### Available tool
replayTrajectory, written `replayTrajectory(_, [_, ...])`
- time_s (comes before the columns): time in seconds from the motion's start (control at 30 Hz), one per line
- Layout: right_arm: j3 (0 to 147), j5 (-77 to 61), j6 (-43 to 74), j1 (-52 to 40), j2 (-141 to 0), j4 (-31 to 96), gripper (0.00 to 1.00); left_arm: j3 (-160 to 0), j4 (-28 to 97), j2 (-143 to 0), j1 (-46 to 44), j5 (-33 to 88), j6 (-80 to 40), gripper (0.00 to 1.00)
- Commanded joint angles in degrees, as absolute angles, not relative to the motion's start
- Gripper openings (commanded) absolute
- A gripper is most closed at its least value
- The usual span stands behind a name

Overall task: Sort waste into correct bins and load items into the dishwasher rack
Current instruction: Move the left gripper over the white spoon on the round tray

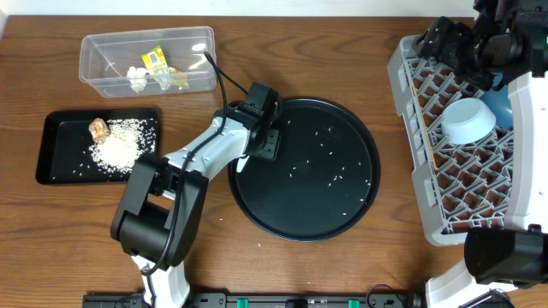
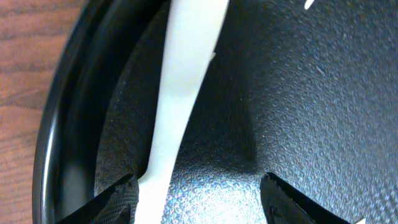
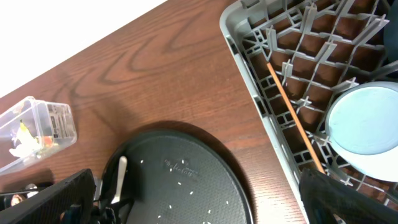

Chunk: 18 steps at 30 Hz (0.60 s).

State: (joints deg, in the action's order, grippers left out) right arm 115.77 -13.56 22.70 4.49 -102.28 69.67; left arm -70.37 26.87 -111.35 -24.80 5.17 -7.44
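White rice grains (image 1: pixel 120 147) and a small brown food lump (image 1: pixel 98 129) are seen piled in the shallow black tray (image 1: pixel 51 175) at the table's left. The yellow-green snack wrapper (image 1: pixel 156 60) and crumpled white tissue (image 1: pixel 137 79) are held in the clear plastic tub (image 1: pixel 94 50) just beyond it. More loose grains (image 1: pixel 330 133) are scattered across the large round black tray (image 1: pixel 291 210) at the centre.

At the right, the white bowl (image 1: pixel 467 120) is shown upturned in the grey dishwasher rack (image 1: pixel 409 81), with the dark-blue bowl (image 1: pixel 503 107) beside it and a thin orange rod (image 3: pixel 292 112) laid along the lattice. Everything is set on a dark wood-grain table (image 1: pixel 51 248). Of the room, only a plain white area (image 3: pixel 62 31) past the table's far edge is shown.

The left gripper (image 2: pixel 199 194) is lowered at the round tray's left rim, its fingers (image 2: pixel 118 196) spread wide. A white utensil handle (image 2: pixel 180 81) is lying on the tray between them, close against one finger and ungripped. The right gripper (image 3: pixel 199 199) is held above the rack's far corner, its jaws parted wide with nothing between them.
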Motion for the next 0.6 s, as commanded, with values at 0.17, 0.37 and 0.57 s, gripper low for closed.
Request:
replayTrajectory(0.17, [115.70, -13.30, 21.78, 4.10, -102.04, 69.91, 0.99, -70.41, 26.20, -112.79, -24.67, 5.37, -7.07, 0.64])
replayTrajectory(0.37, [115.70, -13.28, 21.78, 4.10, -102.04, 69.91, 0.99, -70.41, 26.24, -111.02, -24.75, 5.39, -7.09, 0.63])
replayTrajectory(0.57, [115.70, -13.30, 21.78, 4.10, -102.04, 69.91, 0.99, -70.43, 24.73, -107.46, -25.30, 5.41, -6.68, 0.63])
